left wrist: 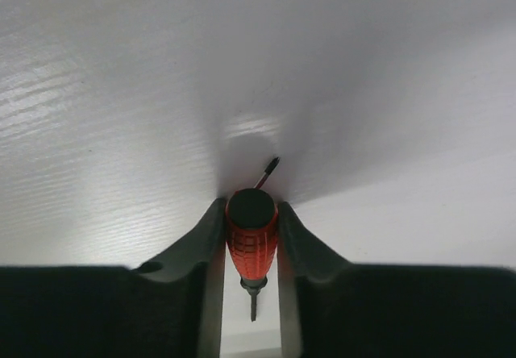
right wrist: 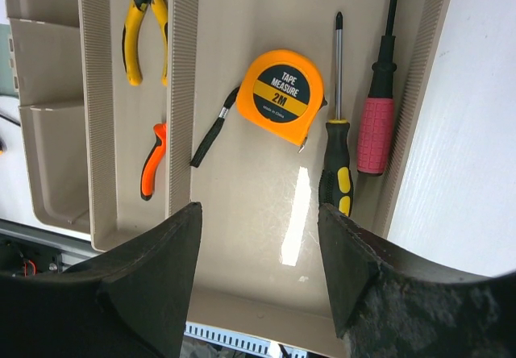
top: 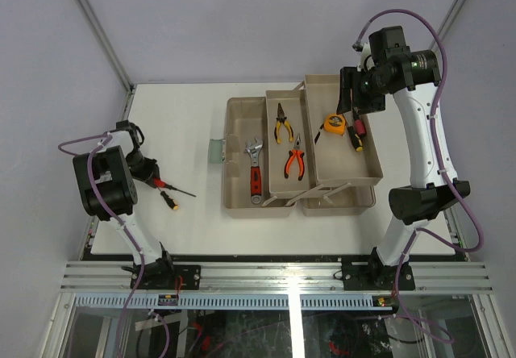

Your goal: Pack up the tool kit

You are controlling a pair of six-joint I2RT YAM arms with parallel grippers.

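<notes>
The beige tool kit lies open at mid-table with its trays folded out. A wrench, yellow pliers and orange pliers lie in its left and middle trays. The right tray holds an orange tape measure, a yellow-black screwdriver and a pink-handled screwdriver. My right gripper hovers open above this tray, holding nothing. At the table's left, my left gripper is shut on the handle of a red screwdriver, down at the table surface.
A second short screwdriver with an orange-black handle lies on the white table just in front of my left gripper. The table's left edge and a corner post stand close to that arm. Metal rails run along the near edge.
</notes>
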